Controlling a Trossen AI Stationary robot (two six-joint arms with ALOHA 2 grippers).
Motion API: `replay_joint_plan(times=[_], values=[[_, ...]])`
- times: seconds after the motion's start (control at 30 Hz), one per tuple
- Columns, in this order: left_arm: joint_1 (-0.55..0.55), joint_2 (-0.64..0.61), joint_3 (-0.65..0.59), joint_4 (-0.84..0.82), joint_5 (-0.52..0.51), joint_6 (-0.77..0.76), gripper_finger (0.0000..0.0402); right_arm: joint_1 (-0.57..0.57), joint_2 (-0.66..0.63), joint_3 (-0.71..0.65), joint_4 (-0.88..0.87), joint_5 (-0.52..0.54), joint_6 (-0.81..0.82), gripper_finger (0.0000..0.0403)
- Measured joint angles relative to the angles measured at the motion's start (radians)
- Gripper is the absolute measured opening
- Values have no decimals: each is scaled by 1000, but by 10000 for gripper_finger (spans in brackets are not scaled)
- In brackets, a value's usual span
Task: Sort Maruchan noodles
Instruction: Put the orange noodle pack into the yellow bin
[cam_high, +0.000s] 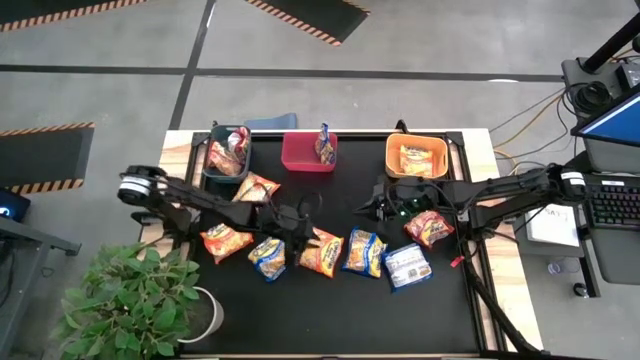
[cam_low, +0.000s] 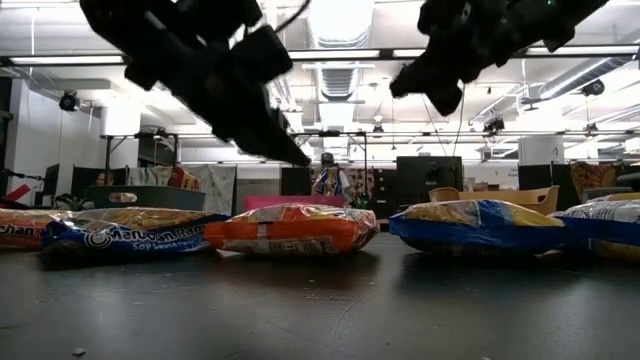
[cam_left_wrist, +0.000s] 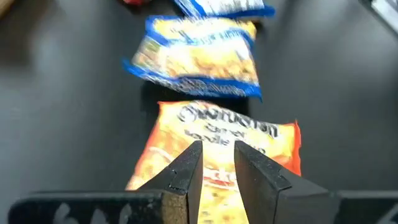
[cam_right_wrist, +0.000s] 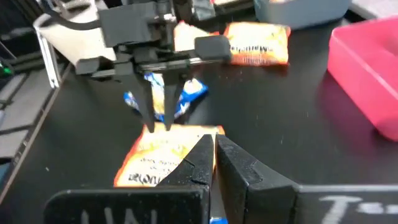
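Left gripper hovers over the orange packet mid-row, jaws a narrow slit, empty. My read: widen before dropping and pinch the packet's crinkled end, not its flat face. Blue-and-yellow packets lie just beside it, so come straight down. Right gripper hangs nearby, jaws nearly closed, holding nothing; the grippers are close, so stagger moves. Far edge holds the grey bin, red bin and orange bin; open mat lies on the near side.
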Motion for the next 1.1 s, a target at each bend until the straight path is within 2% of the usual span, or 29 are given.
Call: replay_joint_plan(times=[0.17, 0.33, 0.4, 0.53, 0.6, 0.7, 0.83, 0.9, 1.1], values=[[-6, 117, 18, 18, 0, -43, 74, 0, 63, 0, 6, -1, 1, 9], [8, 158, 36, 38, -19, -64, 74, 0, 112, 0, 3, -1, 2, 9], [17, 151, 35, 32, -101, -67, 74, -2, 128, 0, 6, -2, 10, 9], [44, 111, 30, 0, -440, -54, 74, -5, 155, 0, 17, -2, 32, 9], [56, 76, 30, 3, -535, -40, 74, -9, 166, 0, 30, -1, 46, 9], [62, 19, 30, 14, -493, 18, 74, -18, 180, 0, 54, -1, 72, 9], [56, -53, 15, -15, -298, 131, 74, -44, 189, 1, 73, -3, 169, 9], [51, -80, 7, -41, -233, 147, 74, -61, 194, 1, 69, -4, 222, 12], [53, -95, -29, -134, -227, 81, 74, -83, 245, 1, 82, -11, 338, 56]])
